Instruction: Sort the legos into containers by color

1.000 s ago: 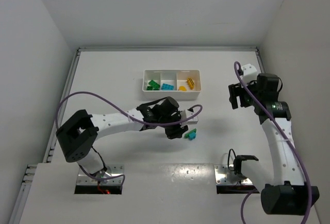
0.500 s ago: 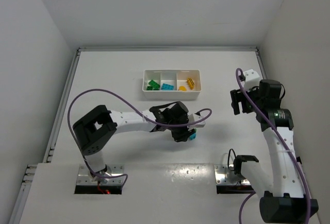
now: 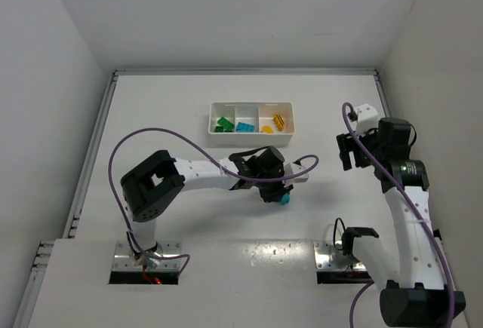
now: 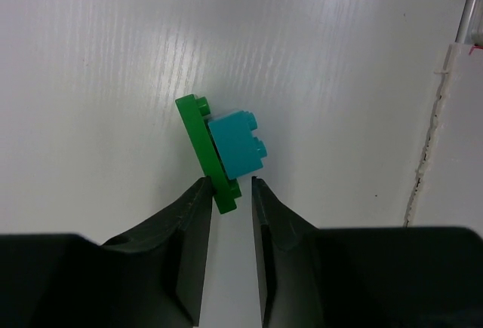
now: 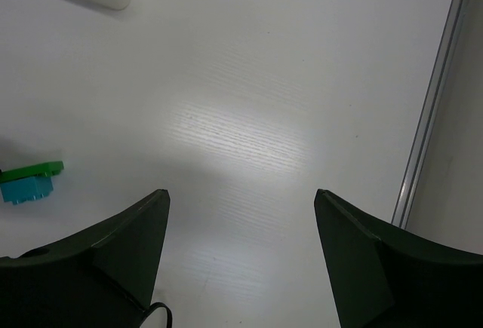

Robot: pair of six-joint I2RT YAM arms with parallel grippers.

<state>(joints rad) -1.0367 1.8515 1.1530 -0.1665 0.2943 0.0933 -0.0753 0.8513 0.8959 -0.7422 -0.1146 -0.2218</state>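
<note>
Green and cyan made up the clump (image 3: pixel 284 199) at the tips of the left gripper (image 4: pixel 228 192). It was a thin green plate (image 4: pixel 202 133), seen edge-on from the wrist, with a cyan brick (image 4: pixel 238 145) stuck to its right face, and it lay on the white table (image 3: pixel 166 109). The near end of the plate sat between the two fingers (image 4: pixel 195 215), while the brick lay just beyond the fingertips, outside their reach. The jaws stood narrow, close on either side of the plate's end. A sliver of table showed beside the right finger, so it could not be told whether they were pinching the plate. Farther out, ahead of that gripper and well apart from it, lay the white tray (image 3: pixel 213 128) with its three compartments in a row. Green legos (image 3: pixel 224 125) lay in the left one, cyan legos (image 3: pixel 244 127) in the middle one and yellow-orange legos (image 3: pixel 272 125) in the right one. A purple cable (image 3: pixel 151 136) looped over the left arm. The right gripper (image 5: pixel 240 192) hung well off to the right of the clump, its jaws spread wide with only bare table between them. From its wrist the clump showed low at the left and a corner of the tray at the upper left.
</note>
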